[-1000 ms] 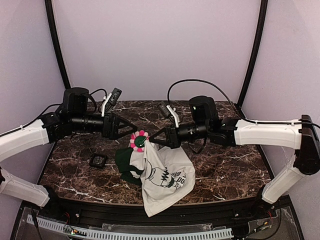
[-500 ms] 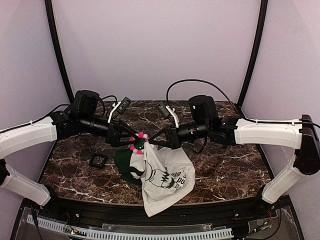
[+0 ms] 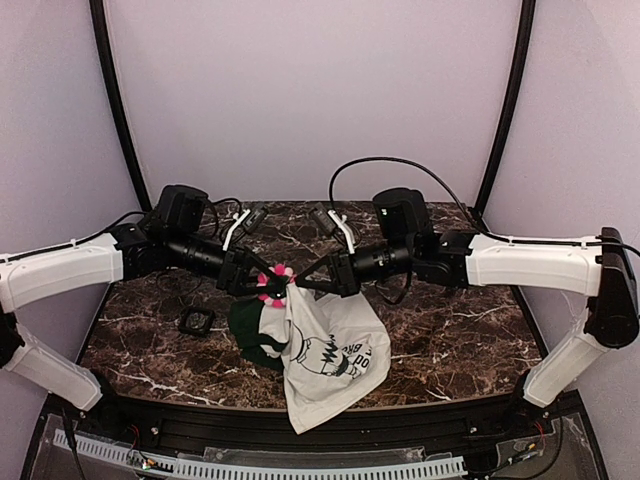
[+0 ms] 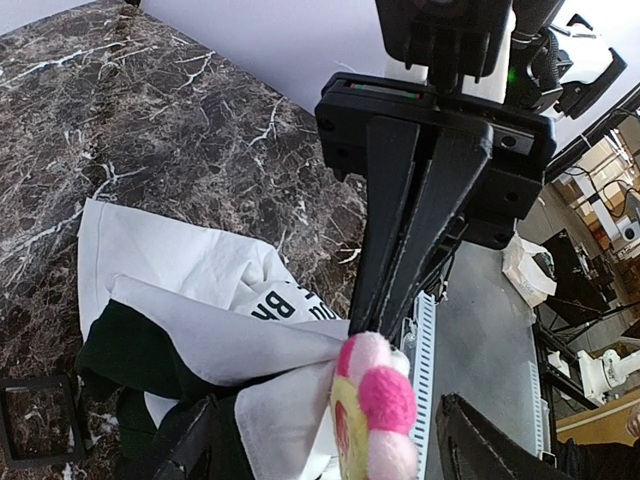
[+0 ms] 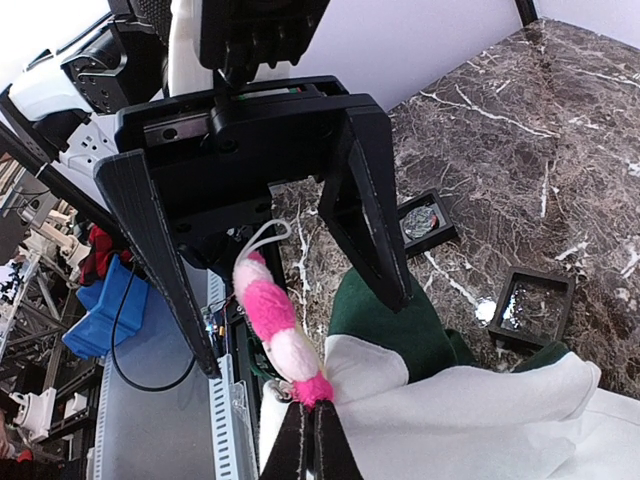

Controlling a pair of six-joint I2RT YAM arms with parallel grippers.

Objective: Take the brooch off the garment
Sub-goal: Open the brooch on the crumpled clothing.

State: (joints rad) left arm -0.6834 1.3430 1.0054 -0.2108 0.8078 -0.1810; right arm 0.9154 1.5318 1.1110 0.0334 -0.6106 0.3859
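Seen from above, the white T-shirt (image 3: 330, 355) with a black cartoon print and dark green sleeves hangs bunched over the dark marble table (image 3: 450, 320). Its hem trails toward the near edge at 6 o'clock, just as it did a second ago. The shirt's top fold is lifted clear of the marble by the right gripper (image 3: 298, 287), whose fingers are pressed flat together on the white cloth, as before.

The small flower-shaped brooch (image 3: 274, 284) with pink and white petals is pinned to that raised fold, just at 9 o'clock of the right fingertips. A second ago it showed its whole round face to the overhead camera. Now it looks smaller and is partly covered.

The main change is the left gripper (image 3: 266, 288). It was standing back at 9 o'clock of the brooch with its jaws at their widest. It has since moved in, and its two black fingers now stand one on each side of the flower. The jaws have narrowed but are still apart, and the right wrist view shows a gap between each finger and the petals.

A small black square frame (image 3: 196, 320) lies flat on the marble at 8 o'clock of the brooch, unmoved. The right wrist view shows a second black square frame (image 5: 535, 296) near it. Something pale glints inside them, too small to make out.
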